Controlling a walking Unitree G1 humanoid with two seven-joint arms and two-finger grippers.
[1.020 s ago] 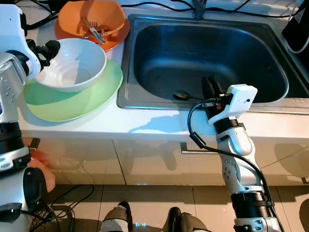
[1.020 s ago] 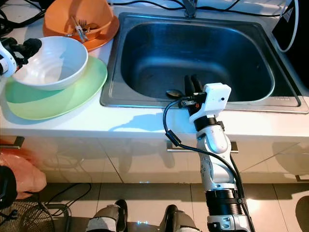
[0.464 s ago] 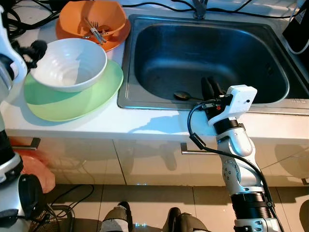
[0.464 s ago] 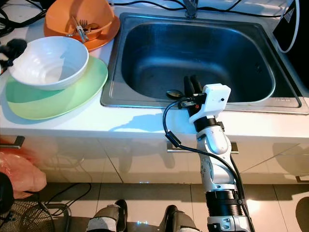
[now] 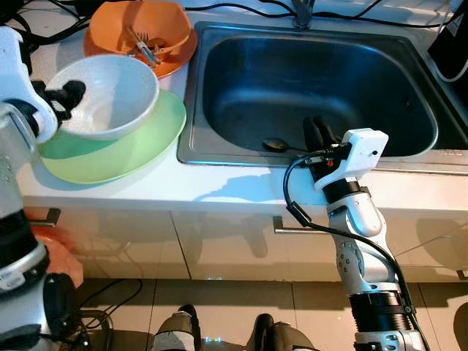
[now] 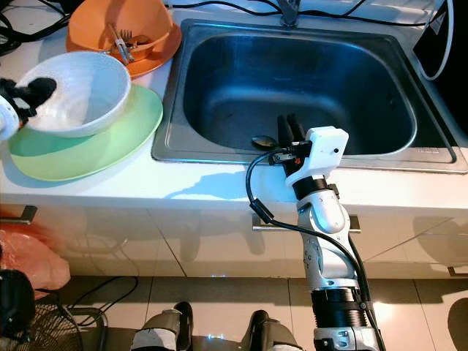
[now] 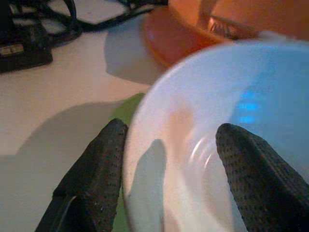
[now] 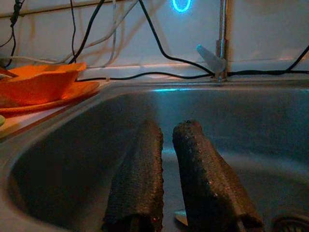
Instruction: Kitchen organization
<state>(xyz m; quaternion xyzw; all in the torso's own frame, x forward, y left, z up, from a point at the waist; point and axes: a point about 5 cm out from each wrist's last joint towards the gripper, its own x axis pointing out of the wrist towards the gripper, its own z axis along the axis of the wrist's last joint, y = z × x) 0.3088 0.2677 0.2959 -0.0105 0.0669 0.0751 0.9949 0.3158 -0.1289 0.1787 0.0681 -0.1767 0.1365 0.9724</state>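
I have the left claw (image 7: pixel 169 159) open around the rim of the white bowl (image 5: pixel 110 91) on the green plate (image 5: pixel 139 142), so next I close it, while the right claw (image 8: pixel 166 181), nearly shut and empty, waits in the sink (image 5: pixel 380 66).

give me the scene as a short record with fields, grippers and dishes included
place: white counter with a steel sink
left gripper: open, fingers either side of the white bowl's rim
white bowl: tilted, on the green plate
orange bowl: behind the white bowl, on an orange plate, cutlery inside
right gripper: fingers close together, holding nothing, reaching over the sink's front edge
spoon: on the sink floor, just beside the right gripper
cables: on the counter behind the dishes
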